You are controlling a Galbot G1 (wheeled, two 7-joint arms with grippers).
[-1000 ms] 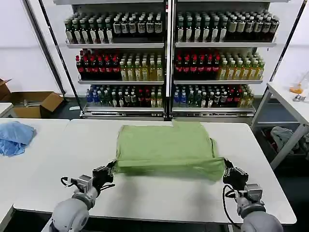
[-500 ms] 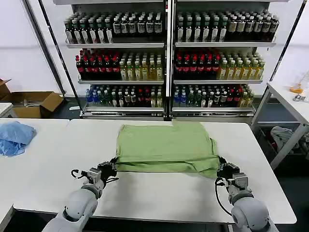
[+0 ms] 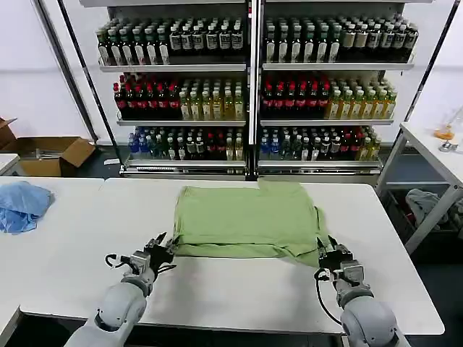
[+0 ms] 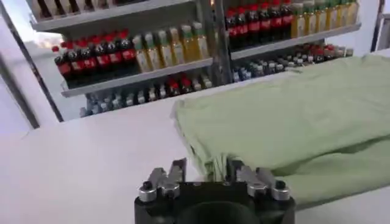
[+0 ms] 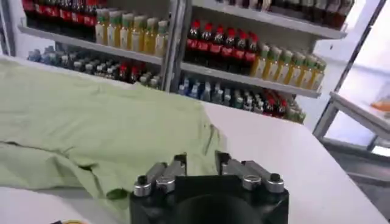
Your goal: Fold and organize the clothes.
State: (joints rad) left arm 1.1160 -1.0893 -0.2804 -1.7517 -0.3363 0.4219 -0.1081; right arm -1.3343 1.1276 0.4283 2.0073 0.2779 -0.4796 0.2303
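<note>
Shelving stocked with bottled drinks fills the far wall. White table sits in front of it; a light blue cloth lies on a second table at far left, well apart from the work.

Green polo shirt lies flat mid-table, already doubled over, near hem facing the robot, a sleeve bump poking out on the right. Fabric looks light, soft and limp: it sags and wrinkles along the near edge, so it probably drapes when lifted and slips out of a shallow pinch. Best holds are likely the two near corners, both layers together, lifted evenly.

Left gripper sits at the near-left corner, fingers apart in the left wrist view, cloth edge lying between them, not pinched. Right gripper sits at the near-right corner, fingers likewise spread, hem just in front.
</note>
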